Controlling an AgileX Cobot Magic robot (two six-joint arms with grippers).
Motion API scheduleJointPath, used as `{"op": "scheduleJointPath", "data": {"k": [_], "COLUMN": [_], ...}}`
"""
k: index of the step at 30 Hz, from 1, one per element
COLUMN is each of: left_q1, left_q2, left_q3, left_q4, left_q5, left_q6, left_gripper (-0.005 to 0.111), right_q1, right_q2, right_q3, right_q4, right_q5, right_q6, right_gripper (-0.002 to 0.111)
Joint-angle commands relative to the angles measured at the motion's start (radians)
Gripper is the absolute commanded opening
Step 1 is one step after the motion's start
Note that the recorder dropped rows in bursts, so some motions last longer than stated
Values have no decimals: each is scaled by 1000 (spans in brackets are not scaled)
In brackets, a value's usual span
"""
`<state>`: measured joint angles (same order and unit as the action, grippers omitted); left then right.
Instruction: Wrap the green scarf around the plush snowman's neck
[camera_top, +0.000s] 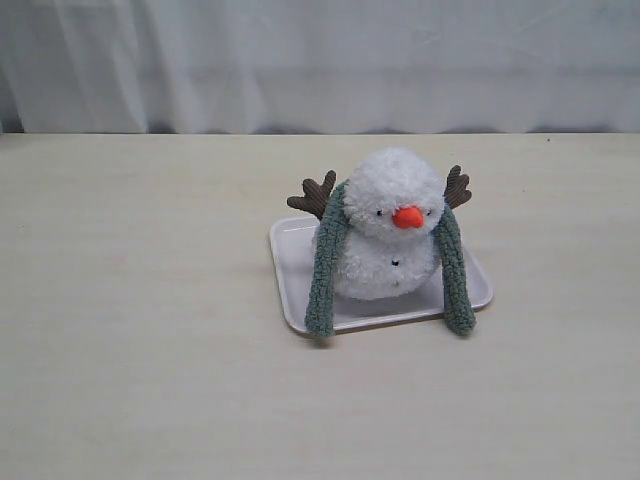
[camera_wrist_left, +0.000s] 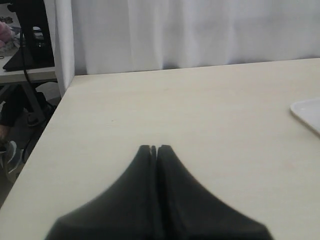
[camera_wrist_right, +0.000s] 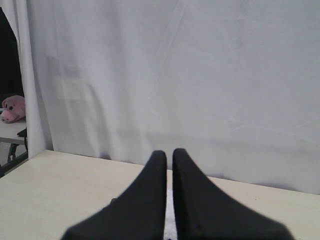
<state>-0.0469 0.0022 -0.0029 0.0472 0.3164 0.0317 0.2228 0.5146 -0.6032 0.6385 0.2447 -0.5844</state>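
The plush snowman (camera_top: 385, 225) stands upright on a white tray (camera_top: 286, 250) in the exterior view, white and fluffy with an orange nose and brown twig arms. The green scarf (camera_top: 325, 262) lies behind its neck, and both ends hang down in front, one on each side, reaching past the tray's front edge. Neither arm shows in the exterior view. In its wrist view my left gripper (camera_wrist_left: 154, 148) is shut and empty above bare table. My right gripper (camera_wrist_right: 169, 153) is shut with nothing in it; a sliver of white fluff shows in the slit between its fingers.
A white curtain (camera_top: 320, 60) hangs along the table's far edge. In the left wrist view a corner of the tray (camera_wrist_left: 307, 111) shows, and the table's side edge (camera_wrist_left: 35, 150) drops off toward a dark stand. A pink plush (camera_wrist_right: 12, 108) sits off the table.
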Motion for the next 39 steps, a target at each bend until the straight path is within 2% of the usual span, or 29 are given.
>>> {"op": "scheduleJointPath", "data": {"k": [1, 30, 33, 38, 39], "left_q1": [-1, -1, -1, -1, -1], "left_q2": [-2, -2, -2, -2, -2], "left_q3": [3, 3, 3, 3, 3], "left_q4": [-3, -3, -3, -3, -3], "left_q5": [-5, -5, -5, -5, 0], "left_q6": [6, 6, 6, 6, 6], "left_gripper": [0, 0, 0, 0, 0], "right_q1": [1, 1, 1, -1, -1], "right_q2": [-5, -7, -80, -285, -346], "right_q3": [4, 4, 9, 95, 121], "right_q4": [1, 1, -117, -197, -282], "right_q5": [-9, -9, -9, -11, -11], "right_q6": [-5, -5, -5, -5, -3], "right_gripper": [4, 4, 4, 4, 4]}}
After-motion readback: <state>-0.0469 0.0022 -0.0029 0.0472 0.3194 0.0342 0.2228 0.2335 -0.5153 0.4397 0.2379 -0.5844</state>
